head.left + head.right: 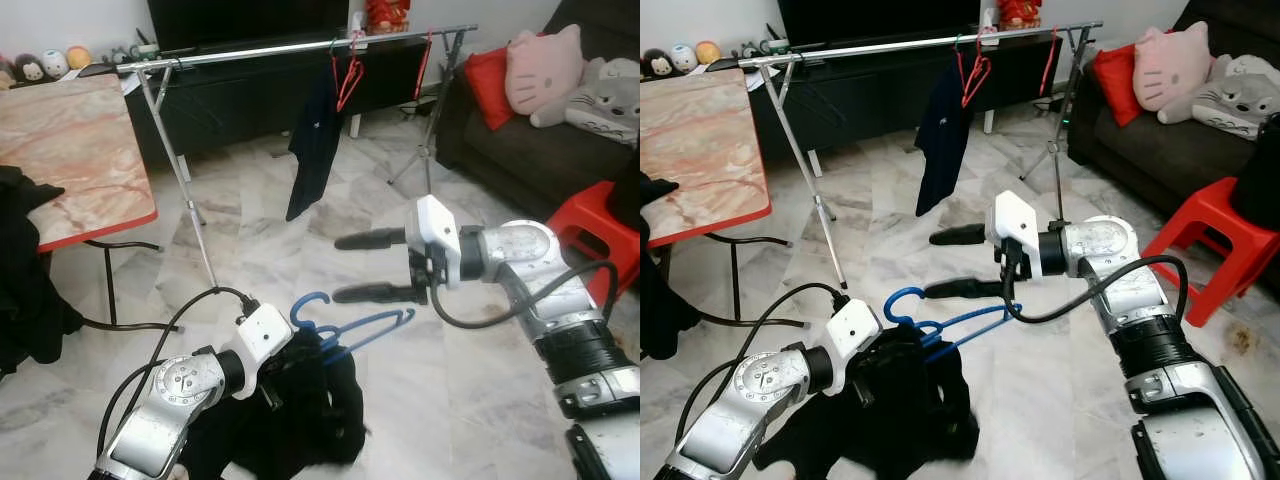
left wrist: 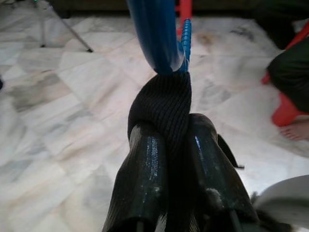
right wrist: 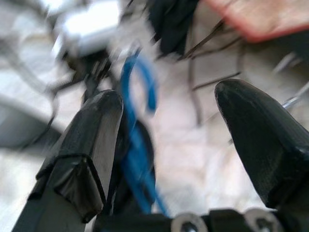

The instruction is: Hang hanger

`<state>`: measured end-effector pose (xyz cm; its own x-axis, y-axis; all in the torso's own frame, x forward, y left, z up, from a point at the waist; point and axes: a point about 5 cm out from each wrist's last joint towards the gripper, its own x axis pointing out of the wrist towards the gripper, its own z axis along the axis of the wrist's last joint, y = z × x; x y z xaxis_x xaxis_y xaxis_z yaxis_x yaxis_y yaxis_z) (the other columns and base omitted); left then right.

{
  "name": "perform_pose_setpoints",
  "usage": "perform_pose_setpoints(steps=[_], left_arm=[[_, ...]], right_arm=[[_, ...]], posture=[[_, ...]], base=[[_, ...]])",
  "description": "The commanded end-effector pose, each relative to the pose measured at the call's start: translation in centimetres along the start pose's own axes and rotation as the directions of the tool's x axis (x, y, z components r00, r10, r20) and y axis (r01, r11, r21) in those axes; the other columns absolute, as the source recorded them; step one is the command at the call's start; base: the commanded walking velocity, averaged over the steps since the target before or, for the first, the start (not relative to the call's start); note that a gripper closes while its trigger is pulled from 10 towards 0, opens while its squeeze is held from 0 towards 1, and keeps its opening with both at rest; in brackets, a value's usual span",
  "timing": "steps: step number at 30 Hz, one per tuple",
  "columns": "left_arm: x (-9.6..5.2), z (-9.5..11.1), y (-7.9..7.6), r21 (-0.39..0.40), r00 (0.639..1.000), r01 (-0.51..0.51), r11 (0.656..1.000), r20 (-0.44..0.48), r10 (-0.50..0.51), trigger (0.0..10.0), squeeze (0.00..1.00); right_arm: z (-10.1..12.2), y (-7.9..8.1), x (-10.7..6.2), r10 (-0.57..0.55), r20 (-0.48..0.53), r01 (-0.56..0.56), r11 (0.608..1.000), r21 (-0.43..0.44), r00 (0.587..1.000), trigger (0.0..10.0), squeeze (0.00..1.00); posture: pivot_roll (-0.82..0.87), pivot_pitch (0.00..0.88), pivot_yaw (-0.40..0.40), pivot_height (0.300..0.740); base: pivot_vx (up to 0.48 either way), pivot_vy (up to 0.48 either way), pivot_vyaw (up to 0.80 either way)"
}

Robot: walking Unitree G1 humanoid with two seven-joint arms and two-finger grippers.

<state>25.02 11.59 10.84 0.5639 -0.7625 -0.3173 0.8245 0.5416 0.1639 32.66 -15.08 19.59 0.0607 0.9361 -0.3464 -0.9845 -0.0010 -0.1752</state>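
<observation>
1. Black ribbed fabric is pinched between the two closed fingers of the left gripper (image 2: 169, 159), high over the marble floor (image 1: 250, 250); this is the black garment (image 1: 300, 410), whose bulk hangs bunched beneath the gripper.
2. The blue hanger (image 1: 345, 325) sits in the garment just beyond the fingertips. Its hook curls up near the left wrist; its long axis runs roughly level, pointing away toward the robot's right.
3. The right gripper (image 1: 375, 265) is released, its fingers spread wide apart, one above the other, pointing toward the robot's left. The lower finger lies just beside the hanger's far end; whether it touches is hard to judge, since the right wrist view is blurred.
4. Beyond both arms stands a metal drying rack (image 1: 300, 47) carrying a dark garment (image 1: 312, 140) on a green hanger beside an empty red hanger, with another red hanger further along the rail.
5. A marble-patterned table (image 1: 70, 150) stands at the robot's left; a dark sofa (image 1: 520, 140) with plush toys (image 1: 545, 70) and a red stool (image 1: 590, 225) at its right.
</observation>
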Motion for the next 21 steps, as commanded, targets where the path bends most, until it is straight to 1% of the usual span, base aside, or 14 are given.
perform_pose_setpoints(steps=[1,2,4,5,6,8,11,14,17,20,21], left_arm=[[-0.4,1.0,0.1,0.013,1.0,0.013,1.0,0.028,-0.013,10.0,0.0],[-0.4,1.0,0.1,0.013,1.0,0.015,1.0,0.027,-0.015,10.0,0.0],[-0.7,1.2,0.0,-0.002,0.999,0.033,0.999,0.028,-0.033,10.0,0.0],[-0.7,1.2,0.0,-0.002,0.999,0.033,0.999,0.028,-0.033,10.0,0.0],[-0.9,1.3,0.0,-0.011,0.999,0.043,0.999,0.028,-0.043,10.0,0.0],[-1.0,1.3,0.0,-0.014,0.998,0.052,0.999,0.025,-0.051,10.0,0.0],[-1.1,1.3,-0.2,-0.02,0.998,0.068,0.997,0.016,-0.068,10.0,0.0],[-1.2,1.3,-0.2,-0.023,0.997,0.072,0.997,0.014,-0.072,10.0,0.0],[-1.1,1.4,-0.3,-0.029,0.997,0.074,0.997,0.015,-0.073,10.0,0.0],[-1.1,1.5,-0.5,-0.032,0.997,0.078,0.996,0.018,-0.077,10.0,0.0],[-1.1,1.5,-0.5,-0.032,0.997,0.077,0.996,0.018,-0.077,10.0,0.0]], right_arm=[[-0.6,0.4,-0.1,0.051,-0.038,-0.05,0.999,0.013,0.998,10.0,0.0],[-0.6,0.5,-0.1,0.052,-0.039,-0.052,0.999,0.013,0.998,10.0,0.0],[-2.3,1.5,-0.9,0.138,-0.085,-0.128,0.985,0.112,0.987,10.0,0.0],[-2.3,1.5,-0.9,0.138,-0.085,-0.128,0.985,0.112,0.987,10.0,0.0],[-3.6,2.1,-1.5,0.179,-0.108,-0.159,0.971,0.178,0.978,10.0,0.0],[-4.2,2.3,-1.6,0.183,-0.12,-0.156,0.967,0.202,0.976,10.0,0.0],[-5.7,2.5,-1.9,0.185,-0.173,-0.142,0.962,0.233,0.967,10.0,0.0],[-6.4,2.6,-1.9,0.195,-0.205,-0.144,0.96,0.239,0.959,10.0,0.0],[-6.5,2.3,-1.6,0.17,-0.215,-0.121,0.967,0.222,0.962,10.0,0.0],[-6.2,1.5,-1.2,0.097,-0.212,-0.063,0.984,0.165,0.972,10.0,0.0],[-6.2,0.8,-1.0,0.035,-0.231,0.001,0.988,0.153,0.972,10.0,0.0]], posture=[[-0.09,0.0,-0.02,0.74],[-0.09,0.0,-0.02,0.74],[-0.08,0.0,-0.024,0.74],[-0.08,0.0,-0.024,0.74],[-0.08,0.0,-0.024,0.74],[-0.08,0.0,-0.024,0.74],[-0.08,0.0,-0.024,0.74],[-0.08,0.0,-0.021,0.74],[-0.08,0.0,-0.022,0.74],[-0.08,0.0,-0.021,0.74],[-0.08,0.0,-0.019,0.74]], base=[[0.0,0.0,0.0],[0.0,0.0,0.0],[0.0,0.0,0.0],[0.0,0.0,0.0],[0.0,0.0,0.0],[0.0,0.0,0.0],[0.0,0.0,0.0],[0.0,0.0,0.0],[0.0,0.0,0.0],[0.0,0.0,0.0],[0.0,0.0,0.0]])
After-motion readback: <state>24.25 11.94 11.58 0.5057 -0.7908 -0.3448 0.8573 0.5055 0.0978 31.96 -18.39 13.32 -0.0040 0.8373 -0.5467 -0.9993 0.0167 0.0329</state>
